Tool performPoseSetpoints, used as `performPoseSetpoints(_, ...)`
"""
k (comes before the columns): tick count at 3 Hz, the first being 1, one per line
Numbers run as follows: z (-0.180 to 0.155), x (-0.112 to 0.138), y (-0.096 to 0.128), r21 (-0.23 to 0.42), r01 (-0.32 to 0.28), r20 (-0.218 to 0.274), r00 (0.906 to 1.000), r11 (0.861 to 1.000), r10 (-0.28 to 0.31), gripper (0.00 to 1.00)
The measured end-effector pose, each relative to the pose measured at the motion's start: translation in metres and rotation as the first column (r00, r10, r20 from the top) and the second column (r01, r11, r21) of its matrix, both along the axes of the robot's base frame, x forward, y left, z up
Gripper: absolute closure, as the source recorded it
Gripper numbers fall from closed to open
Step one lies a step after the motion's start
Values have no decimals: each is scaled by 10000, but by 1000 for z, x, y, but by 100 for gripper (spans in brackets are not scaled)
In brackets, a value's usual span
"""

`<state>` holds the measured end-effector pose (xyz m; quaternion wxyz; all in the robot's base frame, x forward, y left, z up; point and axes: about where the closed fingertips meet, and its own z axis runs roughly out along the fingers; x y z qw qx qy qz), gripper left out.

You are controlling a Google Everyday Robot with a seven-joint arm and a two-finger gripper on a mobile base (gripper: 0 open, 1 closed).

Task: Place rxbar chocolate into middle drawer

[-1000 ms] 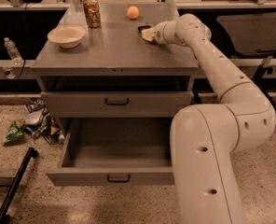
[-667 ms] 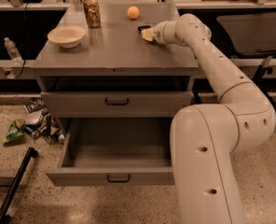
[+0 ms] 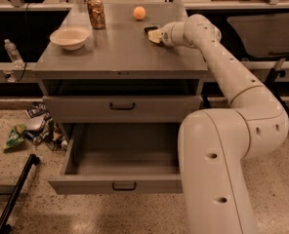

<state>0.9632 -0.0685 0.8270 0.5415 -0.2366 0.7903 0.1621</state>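
In the camera view, the big white robot arm (image 3: 232,77) reached from the lower right up over the grey cabinet (image 3: 120,57). Its gripper (image 3: 154,35) was low over the back right part of the cabinet top. The rxbar chocolate (image 3: 151,29), a small dark bar, was right at the tip of the gripper, on the far side of it, on the cabinet top. The gripper was shut, but I could not tell if it had hold of the bar. An orange ball (image 3: 139,12) sat just behind the bar, a little to the left. A brown can (image 3: 96,12) stood upright at the back, left of the ball. A pale bowl (image 3: 70,37) sat near the left edge of the top. Below the top, the upper drawer (image 3: 122,108) was pushed in. Under it, the middle drawer (image 3: 149,183) was pulled out, and its inside looked bare. A little dark handle (image 3: 124,185) sat in the middle of its front. On the floor to the left lay some wrappers (image 3: 17,135) and a black pole (image 3: 15,194). A water bottle (image 3: 12,52) stood on a low ledge left of the cabinet
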Motion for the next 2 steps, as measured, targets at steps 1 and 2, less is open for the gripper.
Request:
performPoseSetpoints(1, 0, 0, 0, 0, -2, 1, 10000, 10000, 2, 100)
performPoseSetpoints(2, 0, 0, 0, 0, -2, 1, 10000, 10000, 2, 100)
